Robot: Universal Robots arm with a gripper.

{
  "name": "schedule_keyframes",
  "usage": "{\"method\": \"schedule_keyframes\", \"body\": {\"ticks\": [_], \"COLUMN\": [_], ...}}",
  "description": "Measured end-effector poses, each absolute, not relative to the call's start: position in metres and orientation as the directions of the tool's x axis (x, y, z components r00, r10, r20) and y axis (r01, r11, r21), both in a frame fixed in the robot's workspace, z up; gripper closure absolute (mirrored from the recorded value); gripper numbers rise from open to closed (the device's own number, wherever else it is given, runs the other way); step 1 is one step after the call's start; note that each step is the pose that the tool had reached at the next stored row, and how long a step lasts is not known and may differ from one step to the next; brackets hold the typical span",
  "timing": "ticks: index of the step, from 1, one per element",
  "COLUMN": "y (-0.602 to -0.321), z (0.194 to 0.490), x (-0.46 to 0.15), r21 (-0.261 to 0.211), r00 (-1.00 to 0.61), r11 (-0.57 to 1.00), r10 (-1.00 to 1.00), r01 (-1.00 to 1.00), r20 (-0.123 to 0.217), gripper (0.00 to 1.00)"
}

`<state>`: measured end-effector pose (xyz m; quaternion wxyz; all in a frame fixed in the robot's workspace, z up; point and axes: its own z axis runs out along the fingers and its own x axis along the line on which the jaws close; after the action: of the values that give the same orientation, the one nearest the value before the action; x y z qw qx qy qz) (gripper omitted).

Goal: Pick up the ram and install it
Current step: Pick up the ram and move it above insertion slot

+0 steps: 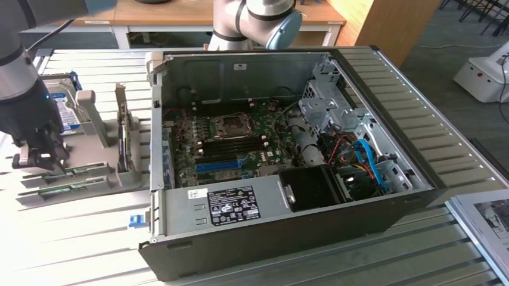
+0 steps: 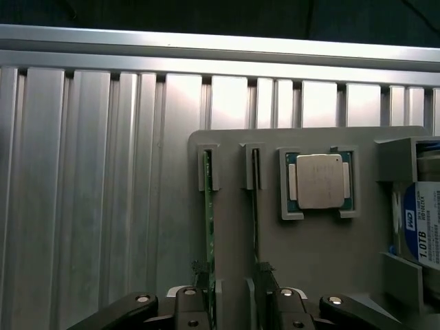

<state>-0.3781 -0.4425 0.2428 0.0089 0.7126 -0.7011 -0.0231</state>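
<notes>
Closest to me, the ribbed aluminium desk (image 1: 71, 253) carries a big black open-sided computer case (image 1: 278, 247). A small blue plastic piece (image 1: 137, 221) sits on the slats just by the case's near corner. Looking into the case, nearest first: a silver power supply box with a black label (image 1: 230, 205), and a black square shroud (image 1: 312, 187) beside it. Then comes the green motherboard (image 1: 238, 149) with its long blue plastic slot (image 1: 217, 165), and further in a silver-framed processor socket (image 1: 232, 124). Blue and red cables (image 1: 368, 158) bunch at the exterior view's right.

Now over to the exterior view's left, apart from the case. A flat grey plastic holder (image 2: 323, 268) lies on the desk, and the arm's black end effector (image 2: 237, 313) hangs low, right over it. Its fingers (image 2: 189, 302) are spread wide, with nothing pinched.

Through the wrist camera I see two long, thin green circuit-board ram sticks (image 2: 209, 227). They stand on edge in the holder's two narrow slots, side by side, running in under those spread fingers. Whether a finger touches either stick, I can't tell. Both sticks sit in the holder, unlifted.

Just beside them, in its own pocket, lies a square silver processor chip (image 2: 318, 180). Next along is a hard drive with a blue-and-white label (image 2: 421, 234).

Beyond the case, the arm's grey base joint with a pale blue cap (image 1: 258, 21) rises in front of wooden-topped furniture (image 1: 159, 12).
</notes>
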Motion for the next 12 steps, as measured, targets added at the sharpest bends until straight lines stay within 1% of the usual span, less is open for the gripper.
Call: {"method": "schedule_keyframes", "body": {"ticks": [12], "y": [-0.442], "z": [0.229], "x": [-0.378], "r21": [0.045], "r00": [0.016], "r11": [-0.017], "r10": [-1.0], "r01": [-0.999], "r20": [-0.02], "gripper": [0.61]}}
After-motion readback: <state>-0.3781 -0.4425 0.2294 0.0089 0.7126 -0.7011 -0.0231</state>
